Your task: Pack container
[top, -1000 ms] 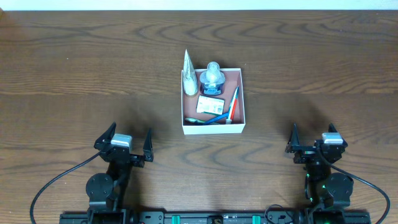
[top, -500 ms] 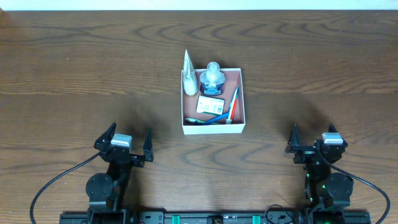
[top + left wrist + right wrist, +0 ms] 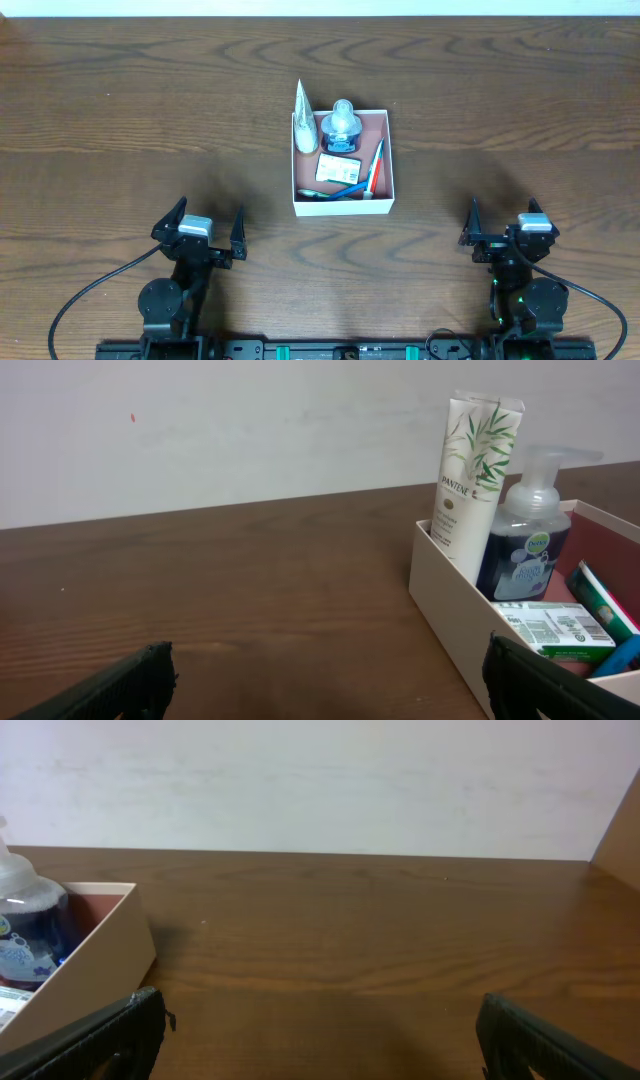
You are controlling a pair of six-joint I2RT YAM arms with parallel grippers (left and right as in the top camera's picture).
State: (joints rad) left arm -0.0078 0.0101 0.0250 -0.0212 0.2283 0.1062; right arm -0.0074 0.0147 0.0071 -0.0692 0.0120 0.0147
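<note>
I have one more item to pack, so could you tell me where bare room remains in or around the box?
Inside the container, only the far right corner beside the pump bottle and a strip along the left side show bare floor; the tube, carton and toothbrush crowd the rest. The table is bare all around it.

Matt white cardboard container (image 3: 343,205) on a grained, satin wooden table (image 3: 150,120).

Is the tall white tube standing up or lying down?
Standing up. The tube rises nearly upright in a corner of the container, next to the pump bottle.
</note>
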